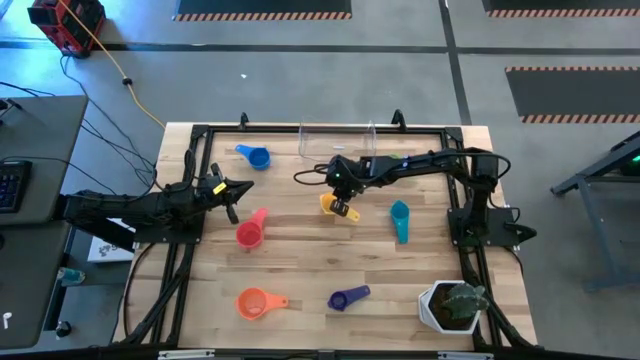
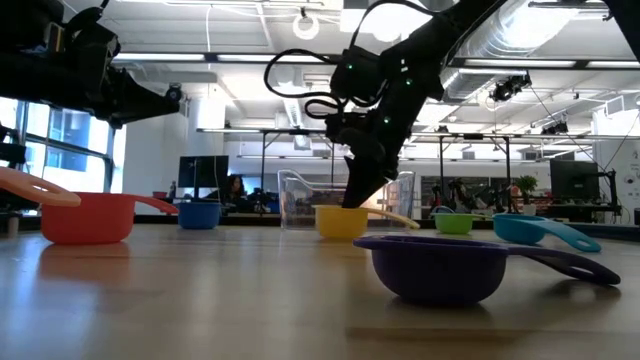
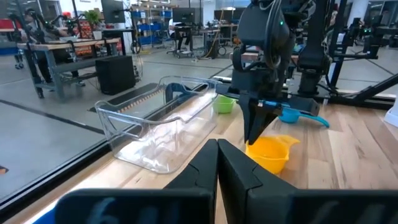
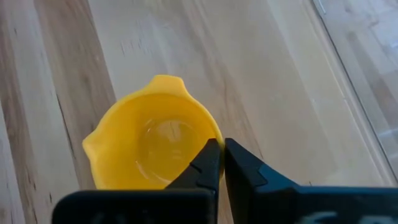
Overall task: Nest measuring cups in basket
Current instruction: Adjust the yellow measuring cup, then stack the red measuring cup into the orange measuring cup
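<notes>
The yellow measuring cup (image 1: 326, 205) stands upright on the table just in front of the clear basket (image 1: 337, 140), which holds no cup. My right gripper (image 1: 345, 209) points down at the cup's rim, fingers nearly together. My left gripper (image 1: 236, 190) hovers shut over the table's left side, holding nothing. The other cups lie about the table: blue (image 1: 256, 157), pink-red (image 1: 249, 233), orange (image 1: 255, 302), purple (image 1: 347, 298), teal (image 1: 400, 220) and green (image 3: 224, 104). My right gripper comes from above, pointing down, at the yellow cup's rim (image 4: 208, 134). One finger (image 4: 208, 158) is inside the bowl and the other outside, with the wall between them. The cup's base (image 2: 340, 232) rests on the table, upright. The fingers hide the handle's root.
A white pot with a green plant (image 1: 452, 305) stands at the table's near right corner. The dark frame rails (image 1: 200, 135) run along the table's edges. Bare wood lies between the cups in the middle of the table.
</notes>
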`<control>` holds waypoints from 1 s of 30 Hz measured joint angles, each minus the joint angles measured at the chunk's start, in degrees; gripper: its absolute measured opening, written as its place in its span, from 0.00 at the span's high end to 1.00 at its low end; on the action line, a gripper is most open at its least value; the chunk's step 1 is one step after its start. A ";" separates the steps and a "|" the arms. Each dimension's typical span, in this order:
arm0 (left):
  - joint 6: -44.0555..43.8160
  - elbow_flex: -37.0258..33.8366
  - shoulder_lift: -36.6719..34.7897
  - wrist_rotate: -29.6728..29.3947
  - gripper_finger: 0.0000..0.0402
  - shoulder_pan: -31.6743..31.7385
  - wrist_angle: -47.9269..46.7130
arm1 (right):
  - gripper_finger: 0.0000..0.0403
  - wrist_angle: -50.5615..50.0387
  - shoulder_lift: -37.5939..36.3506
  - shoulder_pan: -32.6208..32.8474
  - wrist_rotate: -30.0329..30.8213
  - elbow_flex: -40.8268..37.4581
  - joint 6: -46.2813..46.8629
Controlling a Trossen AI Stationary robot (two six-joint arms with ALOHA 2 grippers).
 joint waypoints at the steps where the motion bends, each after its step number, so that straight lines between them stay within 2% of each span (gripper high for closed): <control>1: 0.00 0.00 0.00 0.00 0.98 -0.01 0.00 | 0.99 0.02 0.00 0.00 0.00 0.00 0.00; 5: -0.01 0.00 0.00 -0.28 0.91 0.00 0.03 | 0.95 -0.04 0.00 0.00 0.19 0.00 -0.02; 13: -5.35 0.00 0.00 -5.47 0.79 0.00 0.89 | 0.84 0.05 0.02 0.71 4.23 0.00 -0.63; 22: -4.52 0.27 0.00 -5.49 0.78 0.00 0.50 | 0.70 -0.87 0.04 1.57 4.50 0.96 -0.20; 30: -3.02 3.60 0.00 -4.13 0.78 -0.06 -2.24 | 0.68 -5.39 0.04 1.70 4.50 5.48 -0.36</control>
